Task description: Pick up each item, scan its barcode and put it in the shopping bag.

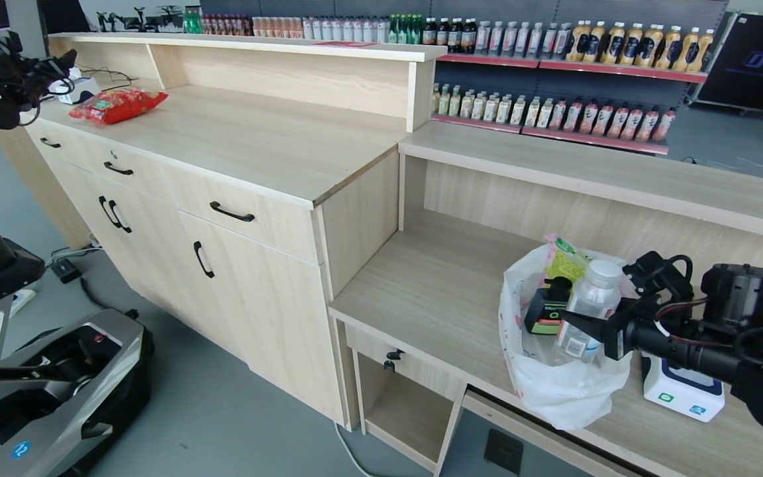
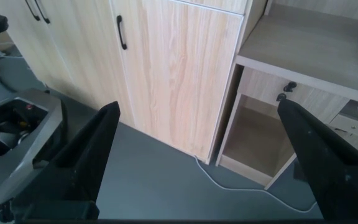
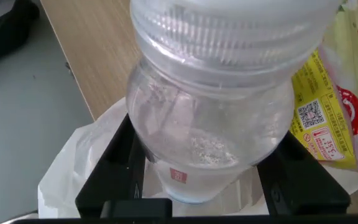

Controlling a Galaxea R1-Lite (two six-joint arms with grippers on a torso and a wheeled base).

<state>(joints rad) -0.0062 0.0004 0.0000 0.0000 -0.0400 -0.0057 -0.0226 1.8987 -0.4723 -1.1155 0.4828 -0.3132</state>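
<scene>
Right gripper (image 1: 592,328) pinched the clear bottle (image 1: 593,291) upright in the mouth of the white shopping bag (image 1: 540,384), where catching the limp plastic on release could drag it off the counter (image 1: 434,285) edge.

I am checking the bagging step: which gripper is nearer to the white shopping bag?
Right. The right gripper holds a clear bottle at the shopping bag's mouth; the left gripper hangs open above the grey floor, far from it.
</scene>
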